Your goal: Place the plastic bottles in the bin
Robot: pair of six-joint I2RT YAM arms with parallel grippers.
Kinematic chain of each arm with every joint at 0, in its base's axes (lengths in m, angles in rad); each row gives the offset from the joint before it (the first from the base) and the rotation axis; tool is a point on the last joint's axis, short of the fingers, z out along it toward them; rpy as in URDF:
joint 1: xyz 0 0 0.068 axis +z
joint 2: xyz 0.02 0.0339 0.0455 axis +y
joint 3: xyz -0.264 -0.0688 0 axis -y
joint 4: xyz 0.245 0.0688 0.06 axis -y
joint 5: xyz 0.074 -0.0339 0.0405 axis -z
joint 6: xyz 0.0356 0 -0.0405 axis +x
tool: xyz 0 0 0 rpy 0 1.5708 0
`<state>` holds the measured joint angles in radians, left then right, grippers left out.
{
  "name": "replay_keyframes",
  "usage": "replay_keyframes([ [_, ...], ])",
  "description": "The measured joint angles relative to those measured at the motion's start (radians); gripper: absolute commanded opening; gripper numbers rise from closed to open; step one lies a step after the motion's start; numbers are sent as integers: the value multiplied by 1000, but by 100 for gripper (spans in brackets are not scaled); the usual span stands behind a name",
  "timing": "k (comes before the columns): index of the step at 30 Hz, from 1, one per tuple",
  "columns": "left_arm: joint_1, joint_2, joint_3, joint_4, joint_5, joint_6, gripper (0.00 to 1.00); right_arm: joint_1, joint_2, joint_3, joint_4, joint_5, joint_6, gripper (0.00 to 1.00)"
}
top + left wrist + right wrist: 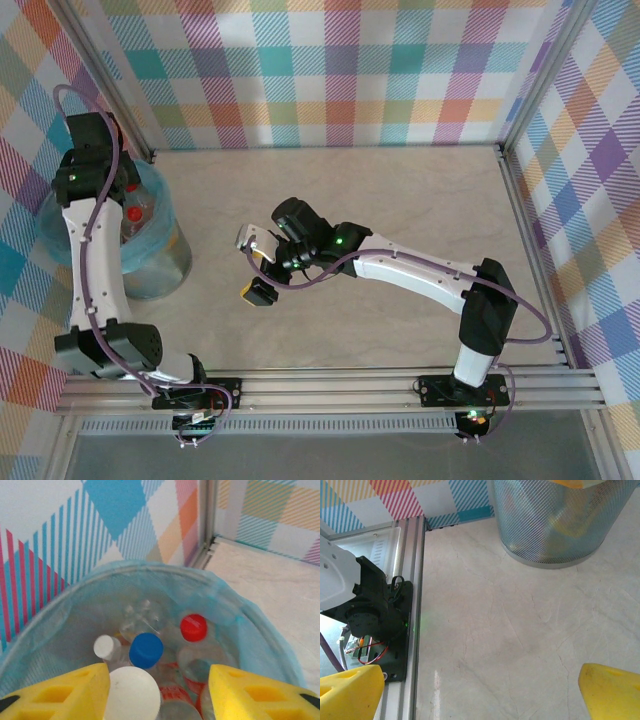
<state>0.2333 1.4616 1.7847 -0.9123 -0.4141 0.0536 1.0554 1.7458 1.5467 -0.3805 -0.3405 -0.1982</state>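
Bottles of clear plastic with coloured caps (146,650) lie in the round grey teal-lined bin (168,255), at middle left. We see the left gripper (159,680) and the right gripper (481,680) both spread apart and empty; the task seems nearly done.

My pincer (159,677) hangs over the bin (150,568), jaws apart. Inside lie plastic bottles (193,628), capped red, blue and white.

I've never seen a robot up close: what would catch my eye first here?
The bright plaid walls all round, then the teal-lined bin on the left, holding plastic bottles. The left gripper hangs over it, yellow fingers apart; the right gripper hovers open at centre.
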Motion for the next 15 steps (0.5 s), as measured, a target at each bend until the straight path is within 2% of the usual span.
replay_keyframes([
  [9,151,77,16,-6,-94,11,60,0,0,0,-8,0,0,100],
  [15,170,158,68,-25,-114,11,62,0,0,8,-29,0,-1,100],
])
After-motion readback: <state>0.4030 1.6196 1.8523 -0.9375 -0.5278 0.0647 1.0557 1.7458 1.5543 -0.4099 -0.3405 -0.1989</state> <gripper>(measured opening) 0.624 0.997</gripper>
